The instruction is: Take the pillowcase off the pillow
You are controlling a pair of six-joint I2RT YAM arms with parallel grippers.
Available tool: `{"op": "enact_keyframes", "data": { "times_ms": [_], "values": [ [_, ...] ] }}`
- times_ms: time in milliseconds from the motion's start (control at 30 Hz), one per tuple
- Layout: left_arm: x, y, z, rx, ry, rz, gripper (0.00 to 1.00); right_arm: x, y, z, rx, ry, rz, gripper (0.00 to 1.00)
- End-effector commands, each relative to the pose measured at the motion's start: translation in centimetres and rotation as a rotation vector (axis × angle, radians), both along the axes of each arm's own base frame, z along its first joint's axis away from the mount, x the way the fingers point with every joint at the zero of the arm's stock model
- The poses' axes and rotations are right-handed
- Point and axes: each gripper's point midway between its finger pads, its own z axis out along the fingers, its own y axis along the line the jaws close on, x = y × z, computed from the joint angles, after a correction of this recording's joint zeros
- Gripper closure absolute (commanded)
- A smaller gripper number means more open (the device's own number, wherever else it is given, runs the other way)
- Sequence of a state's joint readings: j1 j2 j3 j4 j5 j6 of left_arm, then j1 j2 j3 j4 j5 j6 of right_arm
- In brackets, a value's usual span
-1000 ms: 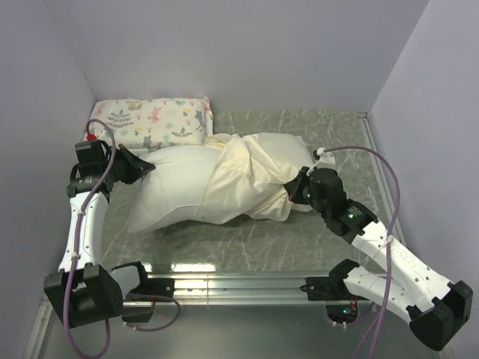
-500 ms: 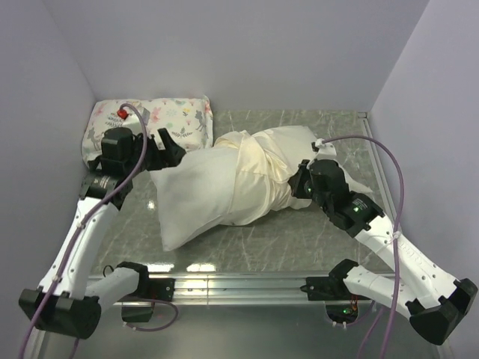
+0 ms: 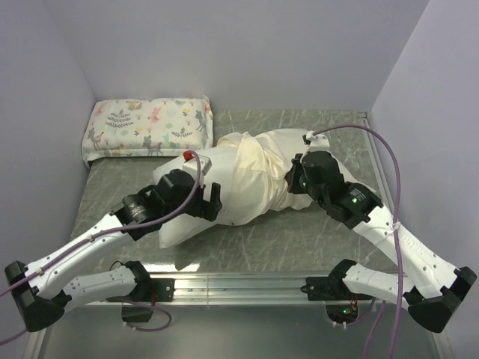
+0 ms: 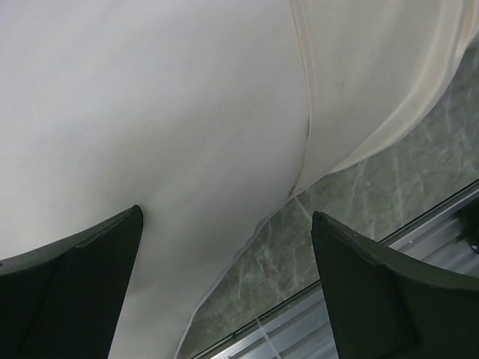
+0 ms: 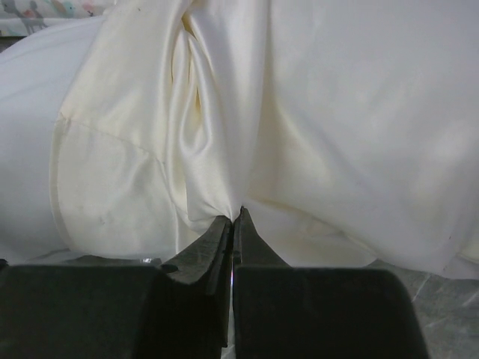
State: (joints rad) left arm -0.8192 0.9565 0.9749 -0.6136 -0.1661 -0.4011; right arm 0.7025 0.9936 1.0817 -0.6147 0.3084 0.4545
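Observation:
The plump white pillow (image 3: 179, 217) lies slantwise on the table, its bare end toward the front left. The cream pillowcase (image 3: 251, 179) is bunched over its right half. My left gripper (image 3: 215, 200) hovers open over the pillow's near side, beside the case's hem, holding nothing. In the left wrist view the gripper (image 4: 227, 215) straddles the pillow (image 4: 150, 112) edge, with the pillowcase (image 4: 374, 67) hem at upper right. My right gripper (image 3: 290, 179) is shut on a fold of the pillowcase. In the right wrist view the gripper (image 5: 236, 215) pinches the pillowcase (image 5: 150, 149). Bare pillow (image 5: 22, 134) shows at far left.
A small floral animal-print pillow (image 3: 150, 123) lies against the back wall at the left. A metal rail (image 3: 239, 284) runs along the table's front edge, also seen as the rail (image 4: 419, 232) in the left wrist view. Walls close in the left, back and right sides.
My left gripper let go of the pillow's left end, opened, and swung from the far left over the pillow's near side. The bare end dropped toward the front. The right gripper stayed shut.

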Motion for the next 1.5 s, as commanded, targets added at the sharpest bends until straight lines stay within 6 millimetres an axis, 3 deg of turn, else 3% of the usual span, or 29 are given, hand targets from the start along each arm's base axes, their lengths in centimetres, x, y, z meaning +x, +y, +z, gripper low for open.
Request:
{"op": "enact_keyframes", "data": {
  "times_ms": [0, 167, 400, 533, 600, 633, 700, 733, 767, 800, 967, 1067, 1133, 1167, 1200, 1267, 1300, 1333, 1367, 1400, 1467],
  "values": [
    [-0.3, 1.2, -1.6, 0.141, 0.001, 0.069, 0.01, 0.9, -0.1, 5.2, 0.058, -0.129, -0.028, 1.00],
    [0.0, 1.9, -3.1, 0.249, 0.002, 0.121, 0.01, 1.1, -0.5, 8.6, 0.060, -0.179, -0.035, 1.00],
    [-1.5, 0.2, -1.5, 0.187, -0.012, 0.002, 0.01, 1.2, -0.7, 13.2, 0.069, -0.237, -0.031, 1.00],
    [-1.5, 1.1, -3.8, 0.285, 0.022, 0.023, 0.01, 1.2, -0.6, 15.1, 0.087, -0.264, -0.019, 1.00],
    [-1.3, 1.2, -4.8, 0.317, 0.034, 0.035, 0.05, 1.2, -0.5, 15.4, 0.089, -0.267, -0.014, 1.00],
    [-1.4, 1.3, -4.9, 0.325, 0.036, 0.040, 0.11, 1.1, -0.5, 15.8, 0.091, -0.273, -0.014, 1.00],
    [-1.2, 1.8, -4.6, 0.345, 0.036, 0.074, 0.39, 0.9, -0.6, 16.6, 0.097, -0.282, -0.010, 1.00],
    [-1.0, 1.8, -3.6, 0.335, 0.024, 0.085, 0.60, 0.8, -0.6, 16.8, 0.097, -0.287, -0.008, 1.00],
    [-1.0, 1.9, -2.8, 0.326, 0.014, 0.097, 0.88, 0.7, -0.7, 17.3, 0.101, -0.294, -0.008, 1.00],
    [-1.1, 2.3, -2.3, 0.332, 0.011, 0.104, 0.96, 0.5, -0.9, 17.4, 0.094, -0.295, -0.010, 1.00],
    [-1.4, 2.0, 4.9, 0.210, -0.079, 0.132, 1.00, -0.7, -1.9, 20.6, 0.118, -0.353, -0.012, 1.00],
    [-1.0, 2.2, 9.2, 0.130, -0.134, 0.162, 1.00, -0.3, -2.0, 21.9, 0.108, -0.379, -0.021, 1.00],
    [-0.4, 2.0, 11.6, 0.086, -0.184, 0.183, 0.98, 1.1, -0.8, 21.3, 0.063, -0.353, -0.013, 1.00],
    [0.1, 2.2, 12.1, 0.089, -0.200, 0.205, 0.88, 1.9, -0.1, 20.4, 0.043, -0.335, -0.009, 1.00],
    [0.6, 2.1, 12.4, 0.097, -0.204, 0.208, 0.85, 3.7, 1.4, 18.1, 0.005, -0.295, -0.003, 1.00],
    [2.3, 1.6, 12.4, 0.088, -0.188, 0.224, 0.78, 5.4, 3.5, 14.6, 0.000, -0.217, 0.049, 1.00],
    [2.9, 1.2, 12.0, 0.090, -0.181, 0.200, 0.74, 6.8, 5.2, 10.6, -0.019, -0.148, 0.066, 1.00],
    [4.3, 1.8, 10.9, 0.103, -0.157, 0.222, 0.70, 7.4, 6.0, 8.5, -0.026, -0.119, 0.080, 1.00],
    [5.3, 1.3, 11.1, 0.063, -0.170, 0.221, 0.64, 8.0, 6.9, 6.5, -0.028, -0.087, 0.098, 1.00],
    [5.7, 0.8, 10.5, 0.043, -0.153, 0.186, 0.61, 9.1, 8.8, 2.3, -0.041, -0.016, 0.142, 1.00],
    [7.9, 2.0, 8.6, 0.037, -0.123, 0.219, 0.58, 10.0, 10.3, -2.1, -0.057, 0.068, 0.174, 1.00]
  ]
}}
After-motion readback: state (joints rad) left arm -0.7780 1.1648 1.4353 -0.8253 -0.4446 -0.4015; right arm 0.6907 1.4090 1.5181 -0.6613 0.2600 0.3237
